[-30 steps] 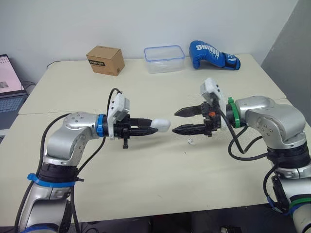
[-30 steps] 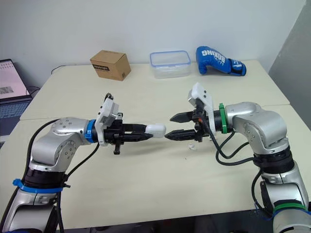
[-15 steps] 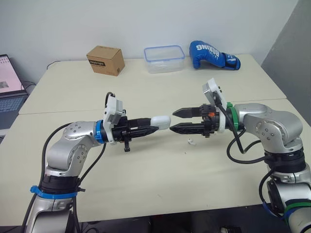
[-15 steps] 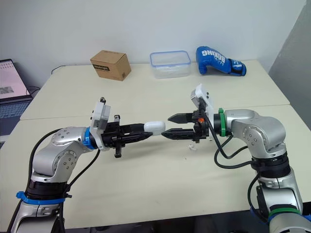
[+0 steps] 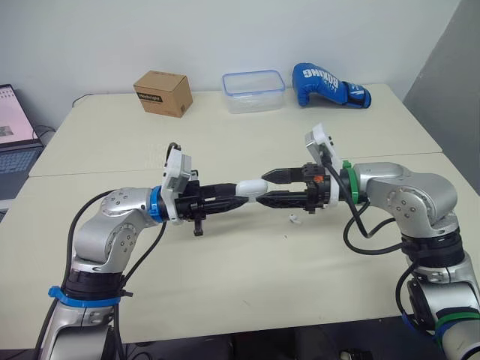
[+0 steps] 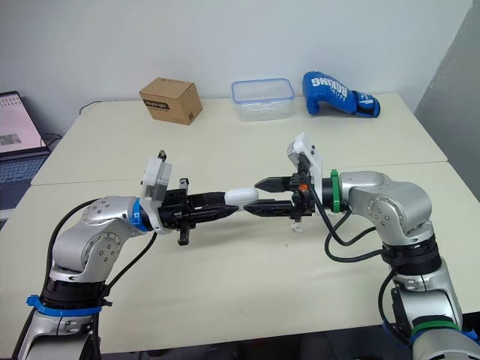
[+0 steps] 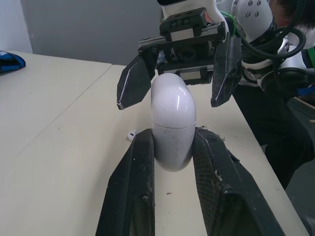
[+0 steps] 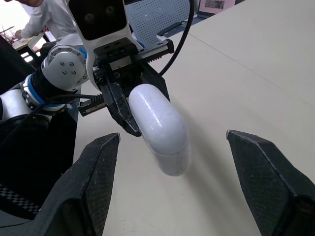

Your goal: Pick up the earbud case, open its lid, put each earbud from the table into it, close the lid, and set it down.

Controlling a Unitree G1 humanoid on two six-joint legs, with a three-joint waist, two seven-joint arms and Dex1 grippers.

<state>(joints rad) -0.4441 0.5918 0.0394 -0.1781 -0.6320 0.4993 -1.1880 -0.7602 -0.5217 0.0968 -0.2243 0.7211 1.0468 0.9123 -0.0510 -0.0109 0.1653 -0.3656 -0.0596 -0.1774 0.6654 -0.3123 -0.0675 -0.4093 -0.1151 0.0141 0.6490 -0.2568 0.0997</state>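
My left gripper point(image 5: 238, 194) is shut on a white, rounded earbud case point(image 5: 251, 187), holding it level above the table's middle with its free end pointing right. The lid seam point(image 7: 172, 127) looks closed. From the right, my right gripper point(image 5: 263, 187) stands open, its two black fingers above and below the case's free end without clearly touching it. The right wrist view has the case point(image 8: 160, 128) between those spread fingertips. One small white earbud point(image 5: 294, 219) lies on the table under the right gripper's fingers, and shows too as the earbud point(image 7: 132, 133) beside the case.
Along the far edge stand a cardboard box point(image 5: 161, 92), a clear container with a blue rim point(image 5: 253, 90) and a blue boxing glove point(image 5: 328, 85). A laptop point(image 5: 15, 124) sits off the table's left side. A person in white point(image 8: 44, 17) is in the background.
My right gripper has moved left, staying open, until its fingers flank the case's end. My left gripper has pushed the case a little to the right toward it.
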